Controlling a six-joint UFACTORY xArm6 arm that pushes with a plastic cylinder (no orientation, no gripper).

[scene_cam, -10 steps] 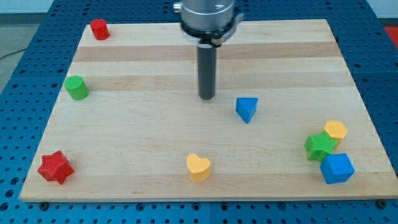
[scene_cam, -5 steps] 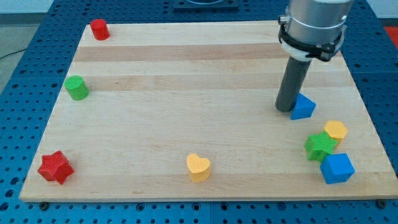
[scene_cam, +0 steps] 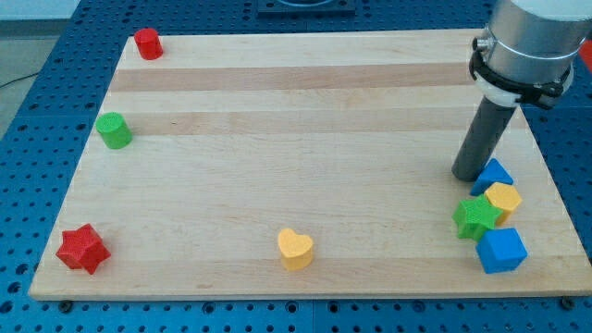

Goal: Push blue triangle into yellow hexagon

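No pincer on this rig, just a rod, so no open/closed state to give. My tip (scene_cam: 469,177) sits on the board (scene_cam: 277,185) at the view's right, touching the blue triangle (scene_cam: 495,173) on its left side.

Blue triangle is pressed against the top of the yellow hexagon (scene_cam: 504,199), contact made. Hexagon touches the green star (scene_cam: 476,217) on its lower left. Blue cube (scene_cam: 501,250) is just below both, touching or nearly so w/ the star; can't tell exactly. All 4 form a tight cluster near the right edge.

Rest of the blocks are well apart from the tip:
- yellow heart (scene_cam: 296,249) near bottom edge, centre
- red star (scene_cam: 82,249) bottom-left corner
- green cylinder (scene_cam: 115,130) left side, mid height
- red cylinder (scene_cam: 147,43) top-left corner
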